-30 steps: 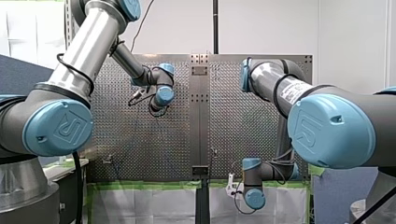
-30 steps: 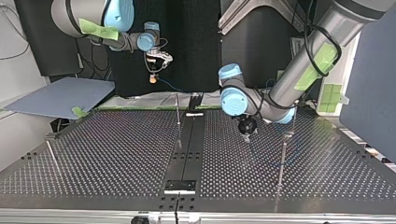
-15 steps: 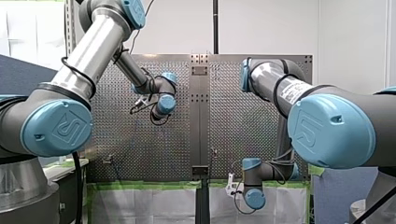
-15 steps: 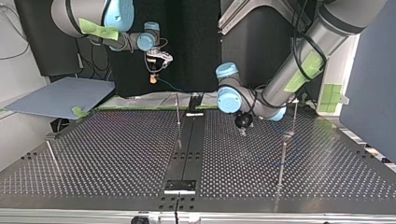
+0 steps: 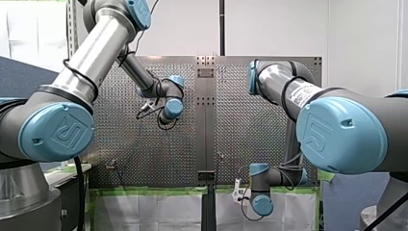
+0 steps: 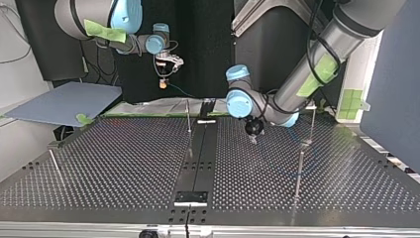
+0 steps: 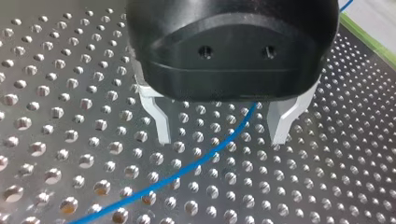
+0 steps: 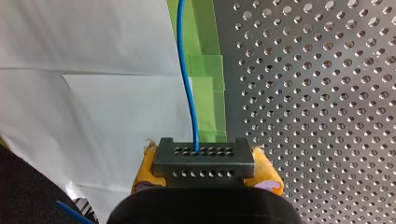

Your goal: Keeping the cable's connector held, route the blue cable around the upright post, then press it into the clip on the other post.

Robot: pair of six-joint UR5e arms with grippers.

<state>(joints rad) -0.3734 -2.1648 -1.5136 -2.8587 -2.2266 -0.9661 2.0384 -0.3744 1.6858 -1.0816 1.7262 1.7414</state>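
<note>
In the left wrist view my left gripper [image 7: 220, 135] is open, its pale fingers [image 7: 157, 119] low over the perforated table. The thin blue cable [image 7: 205, 156] lies on the plate and runs between them, touching neither. In the top view this gripper [image 6: 253, 140] hangs right of the centre rail. My right gripper [image 8: 205, 179] is shut on the black connector [image 8: 204, 157] with its yellow pads [image 8: 144, 169]; the blue cable [image 8: 188, 88] leaves it straight ahead. In the top view it [image 6: 162, 83] is held off the table's far edge. Thin upright posts [image 6: 188, 117] [image 6: 300, 167] stand on the table.
A dark centre rail [image 6: 198, 153] splits the table. Another thin post [image 6: 312, 124] stands at the top view's right and a short one [image 6: 53, 163] at its left. Green tape and white sheeting [image 8: 93, 93] line the table's edge by my right gripper. A blue-grey board [image 6: 64, 101] lies beyond the top view's left.
My left arm has swung toward the centre rail, leftward in the top view, its gripper still open and low over the plate. My right gripper has stayed where it was with the connector.
</note>
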